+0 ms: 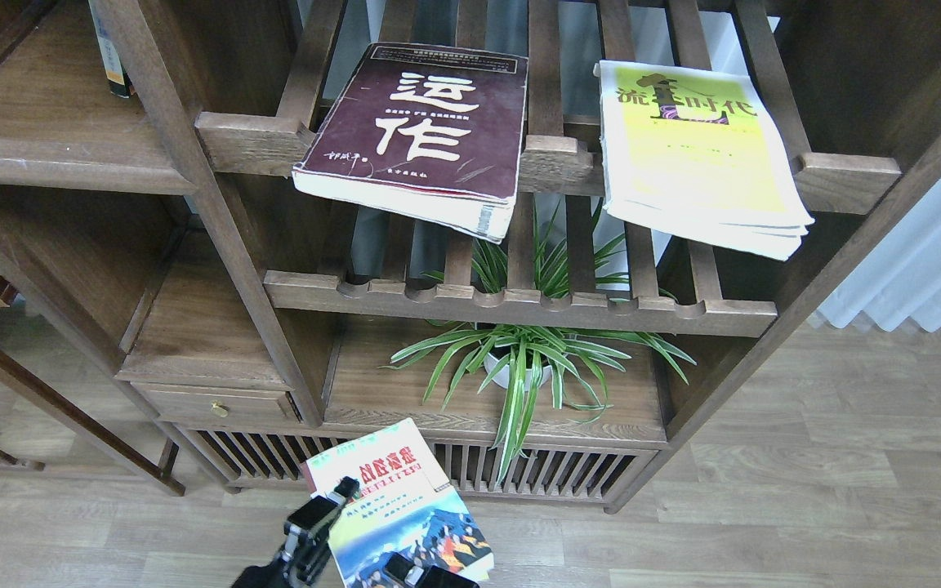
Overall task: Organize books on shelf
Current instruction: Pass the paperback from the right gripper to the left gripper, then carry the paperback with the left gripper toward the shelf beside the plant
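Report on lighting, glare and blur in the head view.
Head view: even daylight and soft shadows beneath the slatted racks. The yellow-green book looks washed out, its middle nearly bleached. The maroon book shows sharp white characters. The small book at the bottom edge has slightly soft print; no strong motion blur.

spider plant (529,359) in white pot | drawer brass knob (220,408) | white curtain (928,269)
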Available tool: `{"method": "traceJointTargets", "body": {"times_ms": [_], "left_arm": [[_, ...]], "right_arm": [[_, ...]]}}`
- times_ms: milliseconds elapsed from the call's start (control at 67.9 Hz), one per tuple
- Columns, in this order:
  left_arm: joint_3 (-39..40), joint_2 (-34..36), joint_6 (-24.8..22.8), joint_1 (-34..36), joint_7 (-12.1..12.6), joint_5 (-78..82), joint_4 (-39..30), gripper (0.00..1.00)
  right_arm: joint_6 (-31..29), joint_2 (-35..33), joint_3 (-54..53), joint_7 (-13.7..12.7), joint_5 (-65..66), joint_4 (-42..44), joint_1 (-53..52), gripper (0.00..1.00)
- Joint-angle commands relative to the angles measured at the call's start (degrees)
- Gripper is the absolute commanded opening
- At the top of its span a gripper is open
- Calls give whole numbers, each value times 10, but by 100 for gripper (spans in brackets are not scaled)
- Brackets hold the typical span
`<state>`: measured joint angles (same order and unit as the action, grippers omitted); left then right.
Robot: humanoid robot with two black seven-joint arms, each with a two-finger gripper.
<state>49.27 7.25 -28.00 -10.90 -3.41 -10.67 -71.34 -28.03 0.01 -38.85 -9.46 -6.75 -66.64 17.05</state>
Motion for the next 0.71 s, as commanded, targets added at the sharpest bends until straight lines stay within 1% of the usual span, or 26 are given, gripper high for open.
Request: {"method": "traceJointTargets", "body": {"times_ms": [0, 132, 147, 309, 530, 692], "left_arm": [[20, 14, 0, -4, 2, 0, -13, 12], [56, 46, 0, -19, 8, 1, -42, 12], [75, 64, 0, -31, 10, 1, -64, 12], [144, 113, 0, -68, 13, 6, -119, 12], [256, 146, 0, -103, 13, 8, -174, 12], [329, 165, 0, -119, 17, 13, -208, 12]], "right_arm": [[0, 0, -1, 3, 0, 9, -7, 92], [0, 0, -13, 4, -3, 22, -10, 96], [0, 0, -24, 4, -3, 27, -10, 96], [0, 0, -54, 5, -8, 32, -18, 97], [0, 0, -112, 5, -11, 31, -33, 97], [0, 0, -122, 4, -13, 28, -35, 97]]}}
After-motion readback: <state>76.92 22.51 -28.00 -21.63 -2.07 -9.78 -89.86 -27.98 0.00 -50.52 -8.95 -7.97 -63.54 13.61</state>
